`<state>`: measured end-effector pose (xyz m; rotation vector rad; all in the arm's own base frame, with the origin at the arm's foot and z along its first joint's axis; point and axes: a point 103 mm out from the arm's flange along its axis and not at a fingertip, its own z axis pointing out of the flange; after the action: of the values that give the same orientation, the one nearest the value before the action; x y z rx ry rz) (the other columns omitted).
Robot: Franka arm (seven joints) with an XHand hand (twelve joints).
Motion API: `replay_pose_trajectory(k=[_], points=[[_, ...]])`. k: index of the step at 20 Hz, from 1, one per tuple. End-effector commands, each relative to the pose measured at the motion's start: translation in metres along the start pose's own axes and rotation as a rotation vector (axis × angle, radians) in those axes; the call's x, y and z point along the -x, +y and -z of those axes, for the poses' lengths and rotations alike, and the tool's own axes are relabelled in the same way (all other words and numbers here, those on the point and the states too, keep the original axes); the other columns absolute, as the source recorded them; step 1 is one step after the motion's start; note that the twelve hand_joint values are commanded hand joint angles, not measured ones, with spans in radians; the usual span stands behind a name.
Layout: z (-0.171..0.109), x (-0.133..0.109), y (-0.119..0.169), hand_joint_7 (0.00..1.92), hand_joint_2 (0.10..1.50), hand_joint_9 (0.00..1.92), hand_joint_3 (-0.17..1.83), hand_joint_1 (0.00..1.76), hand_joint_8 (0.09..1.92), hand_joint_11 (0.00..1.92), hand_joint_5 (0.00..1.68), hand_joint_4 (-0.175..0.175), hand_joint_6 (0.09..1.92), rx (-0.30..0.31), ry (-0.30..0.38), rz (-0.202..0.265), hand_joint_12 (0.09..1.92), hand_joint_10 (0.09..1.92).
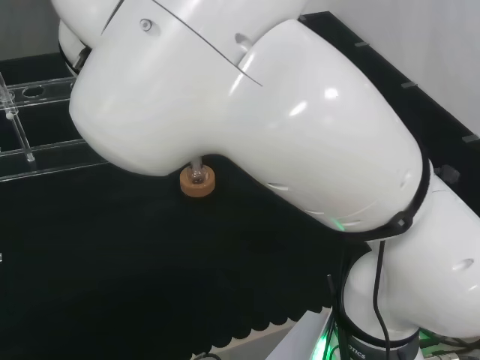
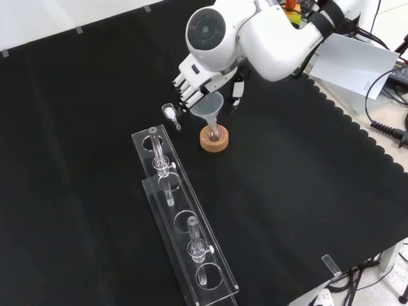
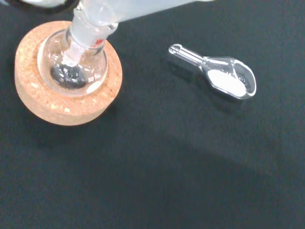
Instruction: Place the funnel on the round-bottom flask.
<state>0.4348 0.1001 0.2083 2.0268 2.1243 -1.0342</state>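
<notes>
**Funnel stem in the flask neck, hand beside the cone**

We start at the hand [image 2: 190, 83], which in the front view sits just up and left of the funnel [image 2: 211, 106], its black-tipped fingers [image 2: 189, 97] curled down against the cone's rim. We read that as a pinch on the funnel, though the contact point itself is partly masked by the arm's white link.

From the hand the funnel runs down and slightly right in that view, its long axis close to upright. The stem reaches into the neck of the round-bottom flask [image 2: 214, 133]. In the wrist view we see the stem inside the flask [image 3: 75, 67], passing through the ground-glass neck toward the bulb. The flask rests in its cork ring [image 2: 213, 140], which the head view shows just under the arm's link [image 1: 197, 182].

So funnel and neck look nearly lined up, and we judge the placement almost done: what remains should be a straight release without tipping the cone sideways.

Farther out, a small glass scoop [image 2: 170, 113] holding white powder lies near the flask, and a clear rack [image 2: 185, 217] stands well apart.
</notes>
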Motion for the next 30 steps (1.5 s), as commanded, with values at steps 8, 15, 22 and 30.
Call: replay_pose_trajectory(k=[8, 15, 22, 30], points=[[0.012, 0.009, -0.014, 0.02, 0.67, 0.05, 0.37, 0.56, 0.09, 0.09, 0.05, -0.033, 0.09, 0.110, 0.034, 0.011, 1.41, 0.79], [0.034, 0.041, -0.034, 0.02, 0.73, 0.18, 0.23, 0.50, 0.54, 0.14, 0.14, -0.039, 0.09, 0.224, 0.109, 0.003, 1.41, 0.78], [0.045, 0.080, -0.048, 0.29, 0.77, 0.49, 0.31, 0.65, 0.70, 0.29, 0.40, -0.049, 0.09, 0.304, 0.206, -0.025, 1.35, 0.67], [0.049, 0.110, -0.052, 0.54, 0.73, 0.74, 0.48, 0.77, 0.68, 0.46, 0.54, -0.059, 0.09, 0.334, 0.288, -0.052, 1.29, 0.56]])
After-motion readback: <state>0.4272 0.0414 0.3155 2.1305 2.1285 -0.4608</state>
